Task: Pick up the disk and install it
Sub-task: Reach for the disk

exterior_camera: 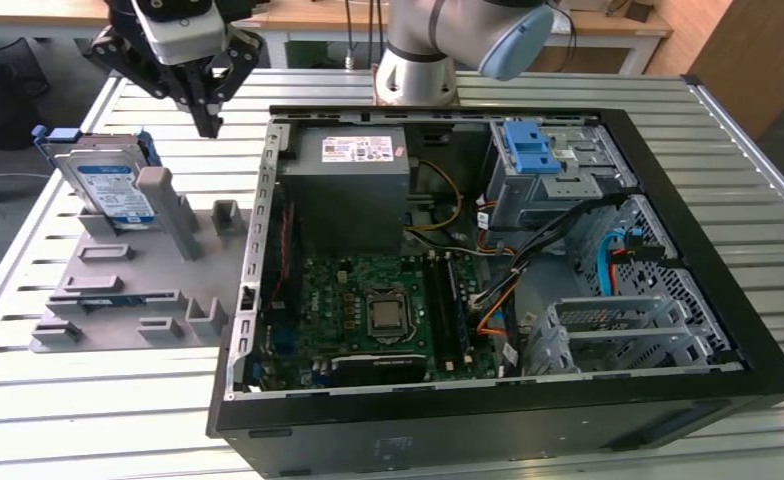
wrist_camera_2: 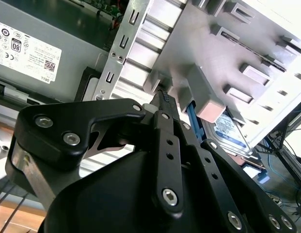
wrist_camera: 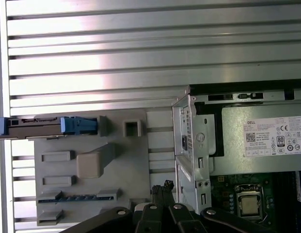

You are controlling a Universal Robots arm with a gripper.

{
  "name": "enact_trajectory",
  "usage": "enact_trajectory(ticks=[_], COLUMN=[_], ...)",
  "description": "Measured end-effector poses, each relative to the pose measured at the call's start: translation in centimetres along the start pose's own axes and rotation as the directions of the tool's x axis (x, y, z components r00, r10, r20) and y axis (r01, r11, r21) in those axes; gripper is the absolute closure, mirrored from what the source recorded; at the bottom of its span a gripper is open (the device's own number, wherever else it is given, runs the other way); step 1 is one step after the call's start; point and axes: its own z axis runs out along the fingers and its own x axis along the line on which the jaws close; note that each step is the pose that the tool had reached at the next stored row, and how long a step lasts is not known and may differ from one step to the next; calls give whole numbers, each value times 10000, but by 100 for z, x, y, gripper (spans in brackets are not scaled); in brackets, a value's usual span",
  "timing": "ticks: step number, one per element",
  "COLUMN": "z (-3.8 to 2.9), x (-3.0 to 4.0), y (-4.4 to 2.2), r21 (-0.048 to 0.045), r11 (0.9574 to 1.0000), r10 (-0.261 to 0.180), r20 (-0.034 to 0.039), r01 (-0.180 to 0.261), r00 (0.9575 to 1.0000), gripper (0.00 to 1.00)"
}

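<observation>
Pincer (exterior_camera: 209,122) hangs above the slatted metal surface (exterior_camera: 85,430), clenched on nothing, its black fingertips (wrist_camera: 163,188) pressed together. In the exterior view it hovers over the far end of the grey holder (exterior_camera: 125,300), close to the wall of the open computer case (exterior_camera: 712,260). The disk (exterior_camera: 105,185) stands on edge in that holder at the exterior view's left, its white-and-blue label showing and a blue bracket around it, just beside a tall grey post (exterior_camera: 159,205). It is near the pincer but not touching it. Inside the case, the power-supply box (exterior_camera: 352,180) fills the corner nearest the pincer.
</observation>
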Motion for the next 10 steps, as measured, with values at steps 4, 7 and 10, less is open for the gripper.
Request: enact_trajectory(ticks=[4, 7, 10], z=[2, 2, 3], x=[16, 27, 37], y=[-1, -2, -2], r21=[0, 0, 1], r11=[10000, 10000, 10000], r10=[0, 0, 0], r20=[-3, -6, -10], r01=[0, 0, 0], r00=[10000, 10000, 10000], gripper=[89, 89, 89])
